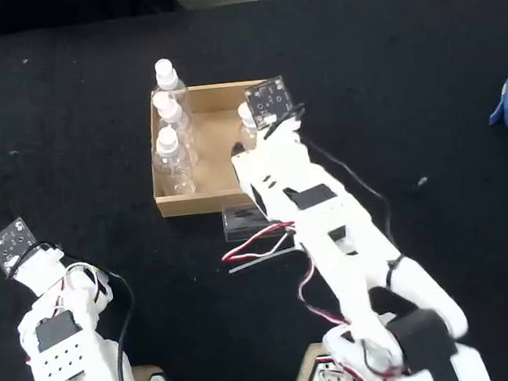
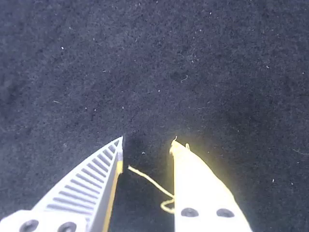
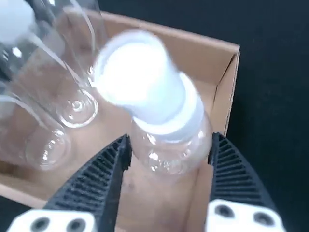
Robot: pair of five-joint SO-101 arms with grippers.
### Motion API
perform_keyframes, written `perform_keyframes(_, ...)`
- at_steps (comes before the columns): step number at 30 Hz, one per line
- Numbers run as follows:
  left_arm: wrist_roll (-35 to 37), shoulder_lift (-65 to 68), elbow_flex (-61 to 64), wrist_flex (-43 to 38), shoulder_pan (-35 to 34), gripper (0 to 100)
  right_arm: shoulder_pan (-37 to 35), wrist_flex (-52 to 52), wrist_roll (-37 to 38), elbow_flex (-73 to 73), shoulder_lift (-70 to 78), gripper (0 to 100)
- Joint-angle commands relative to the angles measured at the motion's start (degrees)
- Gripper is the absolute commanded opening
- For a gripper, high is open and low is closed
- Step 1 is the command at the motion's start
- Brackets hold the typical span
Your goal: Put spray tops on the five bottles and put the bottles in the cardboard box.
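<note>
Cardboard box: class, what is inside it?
Three clear bottles with white tops line one wall of the cardboard box; a fourth bottle stands between the right pincer's open jaws. The right arm covers the box floor near it.

The bottle (image 3: 169, 154) is glossy clear plastic, box (image 3: 227, 82) matt cardboard, table (image 2: 145, 72) perhaps cloth.

High cam looks down over the cardboard box (image 1: 197, 202), my right wrist cam shares it from close above, my left faces table (image 2: 193, 58) away from it.
</note>
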Motion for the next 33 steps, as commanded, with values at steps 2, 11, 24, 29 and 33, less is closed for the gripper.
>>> perform_keyframes(2,0.0,-0.8,-0.5,-1.1,-0.3,3,1.2,-2.7,0.2,-2.2,1.9,23.7)
perform_keyframes(11,0.0,-0.8,-0.5,-1.1,-0.3,3,1.2,-3.0,0.2,-2.6,0.7,22.1)
perform_keyframes(24,0.0,-0.8,-0.5,-1.1,-0.3,3,1.3,-3.0,0.4,-6.6,1.2,17.7)
perform_keyframes(29,0.0,-0.8,-0.5,-1.1,-0.3,3,1.4,-6.1,0.3,-7.8,4.0,17.4)
perform_keyframes(33,0.0,-0.8,-0.5,-1.1,-0.3,3,2.2,-9.1,0.2,-8.0,7.1,17.4)
